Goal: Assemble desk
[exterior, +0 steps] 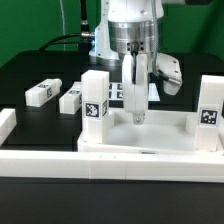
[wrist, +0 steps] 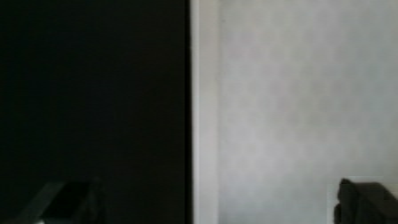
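White plastic parts lay spread over the black worktop [exterior: 25, 70]. The desk's tabletop [exterior: 140, 142] lay flat near the front, rim upward, just behind the low border wall [exterior: 60, 165]. Two legs stood upright at its corners. The first standing leg [exterior: 95, 97] was toward the exterior view's left and the second standing leg [exterior: 210, 110] toward the exterior view's right, each showing a tag. Whether either was seated fully home could not be told.

Two more legs lay on their sides on the worktop, apart from the tabletop toward the exterior view's left. These were the outer loose leg [exterior: 42, 92] and, just beside it, the inner loose leg [exterior: 70, 100].

The hand [exterior: 137, 114] hung low over the tabletop between the two standing legs, with its jaws spread wide and nothing held. The wrist view agreed. Its two dark fingertips [wrist: 54, 203] sat far apart, and between them was only a straight edge where a pale surface met black. That pale surface was probably the tabletop against the worktop, though the picture was too blurred to be sure.

By this showing the job looked about half done, with two legs in place and two not yet fitted. The empty hand would have to fetch a loose leg, and the free corners seemed to be the ones farthest from the border wall.
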`<state>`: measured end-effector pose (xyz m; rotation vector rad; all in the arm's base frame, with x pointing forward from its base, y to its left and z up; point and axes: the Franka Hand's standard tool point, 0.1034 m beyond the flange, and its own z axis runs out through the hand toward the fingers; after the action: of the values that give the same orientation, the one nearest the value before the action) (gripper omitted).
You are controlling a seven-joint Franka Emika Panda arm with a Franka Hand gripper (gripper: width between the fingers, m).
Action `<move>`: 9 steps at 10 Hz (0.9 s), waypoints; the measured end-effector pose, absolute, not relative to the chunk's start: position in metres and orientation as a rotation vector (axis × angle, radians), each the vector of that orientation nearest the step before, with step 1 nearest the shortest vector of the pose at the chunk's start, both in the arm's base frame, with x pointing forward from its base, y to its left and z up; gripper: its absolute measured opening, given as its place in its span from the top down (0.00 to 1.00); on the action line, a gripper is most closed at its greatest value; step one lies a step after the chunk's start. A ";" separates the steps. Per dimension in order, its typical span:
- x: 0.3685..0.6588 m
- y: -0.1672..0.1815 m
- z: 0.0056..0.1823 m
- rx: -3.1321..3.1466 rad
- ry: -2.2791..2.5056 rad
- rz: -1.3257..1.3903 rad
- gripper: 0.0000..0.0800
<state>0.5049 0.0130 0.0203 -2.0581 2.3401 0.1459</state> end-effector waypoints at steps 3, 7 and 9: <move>0.501 0.012 0.010 -2.081 2.343 0.156 0.19; 0.501 0.012 0.010 -2.095 2.329 0.156 0.75; 0.504 0.011 0.011 -2.092 2.325 0.141 0.91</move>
<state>0.5035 0.0114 0.0113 -2.0925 2.3248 0.1410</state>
